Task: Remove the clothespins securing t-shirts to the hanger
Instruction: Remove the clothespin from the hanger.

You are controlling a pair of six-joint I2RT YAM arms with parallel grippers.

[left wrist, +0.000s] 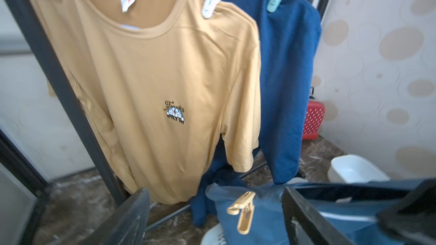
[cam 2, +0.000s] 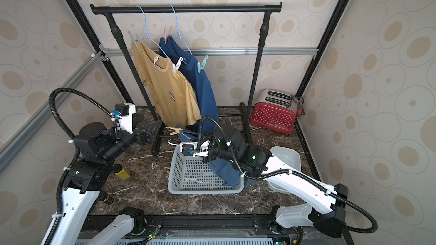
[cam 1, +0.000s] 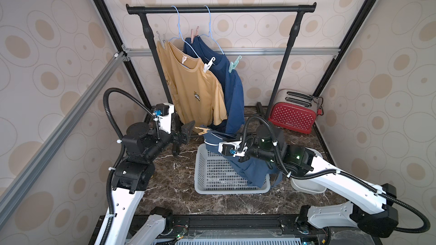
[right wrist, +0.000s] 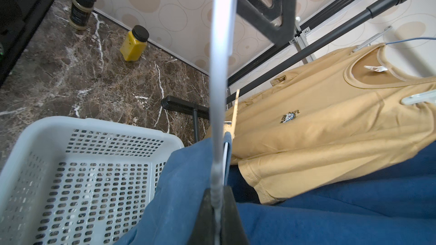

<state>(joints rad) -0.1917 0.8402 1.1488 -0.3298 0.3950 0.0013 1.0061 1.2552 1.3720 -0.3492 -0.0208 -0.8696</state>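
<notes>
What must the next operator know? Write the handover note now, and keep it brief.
Left gripper: open, empty, facing the orange-yellow plastic clothespin, not touching it.
Right gripper: shut on the pale white hanger carrying the medium blue t-shirt, which drapes into the pale grey perforated basket. The orange-yellow pin is clipped to that shirt.
On the black rail: mustard yellow t-shirt with grey clothespin and white clothespin; dark blue t-shirt with pink clothespin and teal clothespin.
Done: no removed pin is in view.
Left: all five pins, probably the orange-yellow one first.
</notes>
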